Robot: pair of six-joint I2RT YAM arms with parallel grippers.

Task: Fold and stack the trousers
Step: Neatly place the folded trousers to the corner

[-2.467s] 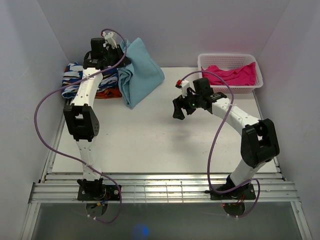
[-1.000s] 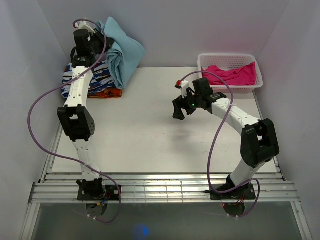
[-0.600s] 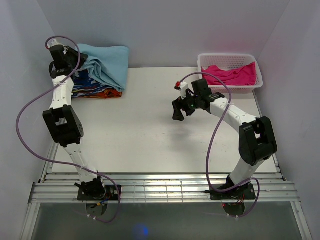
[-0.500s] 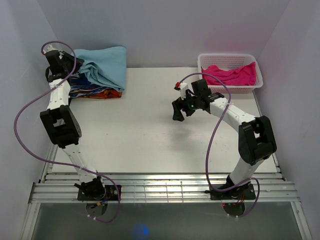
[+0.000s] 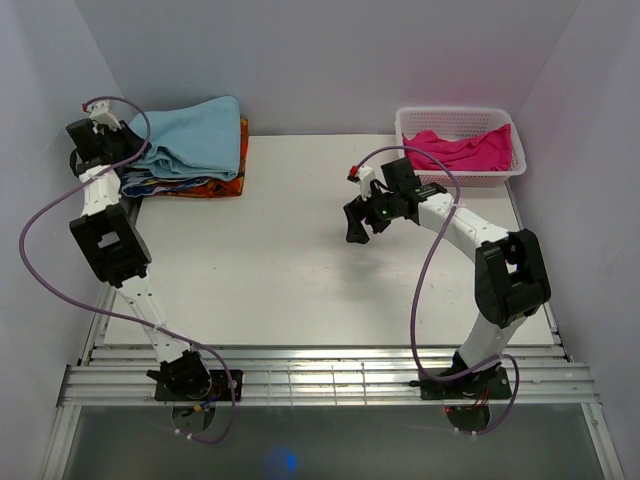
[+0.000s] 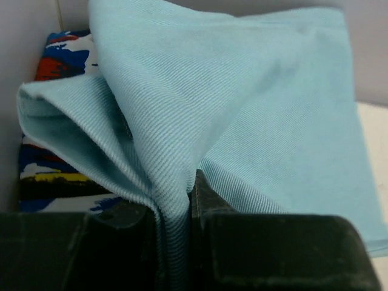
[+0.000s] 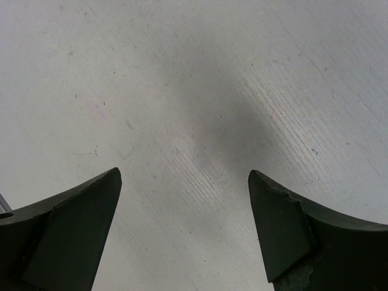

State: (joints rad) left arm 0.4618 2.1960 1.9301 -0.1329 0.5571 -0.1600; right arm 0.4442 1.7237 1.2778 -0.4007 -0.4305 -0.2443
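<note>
Left gripper (image 6: 177,209) clamped on an edge of the trousers (image 5: 195,138) at far-left corner of bench. Trousers lie folded atop patterned cloth (image 5: 195,186), long axis running rightward from the pincer. Right gripper (image 7: 185,176): jaws apart, mid-bench, well apart; left arm nearer.

There is one pair of trousers (image 5: 195,135), one patterned cloth (image 5: 185,187), one pink garment (image 5: 460,148), one basket (image 5: 455,110) and one surface (image 5: 300,260). Two arms show, the left arm (image 5: 108,245) and the right arm (image 5: 505,275). There are two grippers, the left gripper (image 6: 193,200) and the right gripper (image 7: 183,182).
</note>
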